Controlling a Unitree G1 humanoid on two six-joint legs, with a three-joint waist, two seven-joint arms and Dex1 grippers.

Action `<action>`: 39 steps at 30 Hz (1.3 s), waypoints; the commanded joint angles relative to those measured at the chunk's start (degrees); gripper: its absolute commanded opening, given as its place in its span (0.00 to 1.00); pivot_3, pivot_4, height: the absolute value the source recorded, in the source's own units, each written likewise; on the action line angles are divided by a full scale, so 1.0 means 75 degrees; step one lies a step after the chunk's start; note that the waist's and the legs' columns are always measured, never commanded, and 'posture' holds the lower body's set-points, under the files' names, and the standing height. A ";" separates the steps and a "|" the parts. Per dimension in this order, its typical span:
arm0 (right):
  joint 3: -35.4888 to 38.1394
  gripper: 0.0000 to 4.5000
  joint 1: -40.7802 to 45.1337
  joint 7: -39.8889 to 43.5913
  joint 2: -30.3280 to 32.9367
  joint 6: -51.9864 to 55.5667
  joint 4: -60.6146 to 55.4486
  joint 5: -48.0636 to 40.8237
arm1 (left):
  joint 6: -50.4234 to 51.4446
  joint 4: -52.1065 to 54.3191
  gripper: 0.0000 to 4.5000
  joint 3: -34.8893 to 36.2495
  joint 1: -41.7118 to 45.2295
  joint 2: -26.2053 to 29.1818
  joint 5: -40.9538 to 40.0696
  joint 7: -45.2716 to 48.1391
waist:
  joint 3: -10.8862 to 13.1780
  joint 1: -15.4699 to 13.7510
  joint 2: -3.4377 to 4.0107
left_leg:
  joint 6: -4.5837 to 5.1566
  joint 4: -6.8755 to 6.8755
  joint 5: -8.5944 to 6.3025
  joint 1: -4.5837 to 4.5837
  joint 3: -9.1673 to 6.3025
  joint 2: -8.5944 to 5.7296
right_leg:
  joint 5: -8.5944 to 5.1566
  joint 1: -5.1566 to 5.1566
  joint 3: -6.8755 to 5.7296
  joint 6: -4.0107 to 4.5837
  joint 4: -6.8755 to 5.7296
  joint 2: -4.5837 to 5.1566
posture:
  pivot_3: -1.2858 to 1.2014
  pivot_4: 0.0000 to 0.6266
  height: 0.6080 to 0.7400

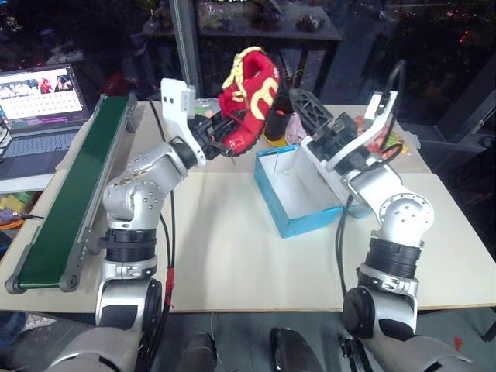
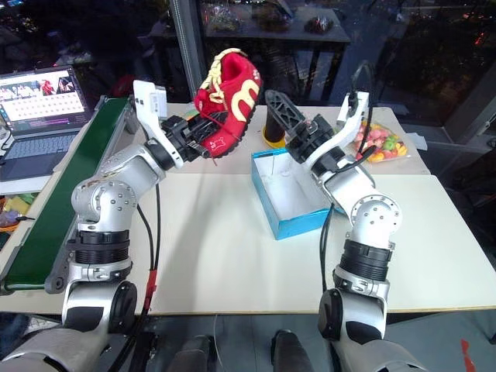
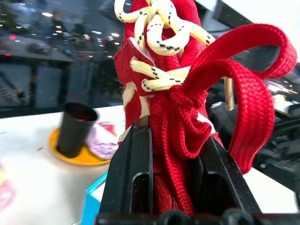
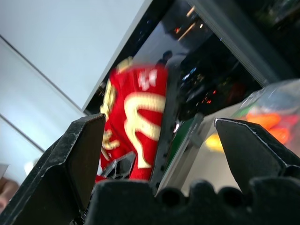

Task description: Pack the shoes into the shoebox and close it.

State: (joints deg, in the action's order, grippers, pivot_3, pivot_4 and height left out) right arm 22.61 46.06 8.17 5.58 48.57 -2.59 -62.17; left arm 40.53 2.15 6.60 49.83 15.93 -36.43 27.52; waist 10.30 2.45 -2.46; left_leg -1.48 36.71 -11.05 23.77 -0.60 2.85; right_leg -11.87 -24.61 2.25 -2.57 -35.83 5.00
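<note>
A red shoe (image 1: 249,97) hangs in the air above the far left part of the table (image 1: 232,256), held up by the left gripper (image 1: 219,133), whose two black fingers are clamped tight on the shoe's red fabric near its toe end. The shoe is soft and bright red, with cream-yellow speckled laces tied in a loose knot, a yellow curved marking on its side and a wide red ribbon loop close to the fingers. It is tilted, sole away from the left arm, just to the left of the shoebox (image 1: 298,190) and higher than it.

The shoebox is bright blue outside and white inside, standing open on the table between the two arms, with nothing visible on its white floor. The right gripper (image 2: 288,116) is raised over the box's far right corner, its jaws spread wide with nothing between them.

The table is a pale, plain surface. A long green conveyor belt (image 1: 74,190) runs along its left edge, with an open laptop (image 1: 40,105) beyond that. Behind the box stand a black cup on a yellow saucer (image 2: 273,128) and a clear bag of colourful items (image 2: 377,143). The room behind is dark, with glass and scattered lights.
</note>
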 commanded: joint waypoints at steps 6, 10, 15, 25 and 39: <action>-0.0104 1.00 0.0325 0.0117 -0.0059 -0.0349 0.0043 -0.0160 | 0.0200 0.0590 0.18 -0.0048 0.0313 -0.0363 -0.0292 -0.0235 | 0.0002 0.0003 0.0003 | 0.0000 0.0001 0.0000 -0.0002 0.0000 -0.0001 | 0.0000 0.0000 0.0000 0.0000 -0.0002 0.0000 | 0.52 0.24 0.95; -0.0115 0.76 0.0348 0.0165 -0.0057 -0.0495 0.0107 -0.0123 | 0.0246 0.0593 0.17 -0.0038 0.0321 -0.0408 -0.0310 -0.0246 | 0.0003 0.0007 0.0005 | 0.0001 0.0001 0.0000 -0.0001 -0.0001 -0.0001 | 0.0000 0.0000 0.0000 0.0000 -0.0001 -0.0001 | 0.52 0.24 0.95; -0.0168 0.38 0.0357 0.0159 -0.0046 -0.0616 0.0103 -0.0068 | 0.0145 0.0506 0.17 -0.0147 0.0334 -0.0315 -0.0027 -0.0333 | 0.0004 -0.0001 0.0006 | 0.0001 0.0001 0.0000 0.0000 -0.0001 -0.0001 | -0.0001 0.0000 0.0000 -0.0001 0.0000 -0.0001 | 0.52 0.24 0.95; -0.0336 0.10 0.0705 0.0054 0.0477 -0.1261 0.0709 0.1097 | -0.0026 0.0365 0.62 0.0148 0.0404 0.0103 0.0221 -0.0300 | 0.0006 -0.0002 0.0010 | 0.0001 0.0001 0.0000 0.0000 -0.0001 -0.0001 | -0.0001 -0.0002 0.0001 -0.0001 -0.0001 -0.0002 | 0.52 0.24 0.95; -0.2441 0.09 0.1426 0.2840 0.3605 -0.1764 0.3161 0.4542 | -0.0537 0.0315 1.00 -0.0122 -0.0536 0.1639 0.1264 0.0544 | 0.0028 0.0005 0.0044 | 0.0004 0.0002 -0.0002 0.0050 0.0010 -0.0007 | -0.0003 -0.0060 0.0017 -0.0005 -0.0004 0.0000 | 0.52 0.24 0.95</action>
State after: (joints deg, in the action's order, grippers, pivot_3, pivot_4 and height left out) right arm 5.34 55.67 26.72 30.69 37.54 20.89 -31.13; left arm 37.42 1.63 5.50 45.84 27.68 -27.09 31.12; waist 10.51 2.48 -2.13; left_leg -1.46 36.74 -11.06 24.21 -0.53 2.80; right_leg -11.90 -25.14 2.38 -2.61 -35.90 5.00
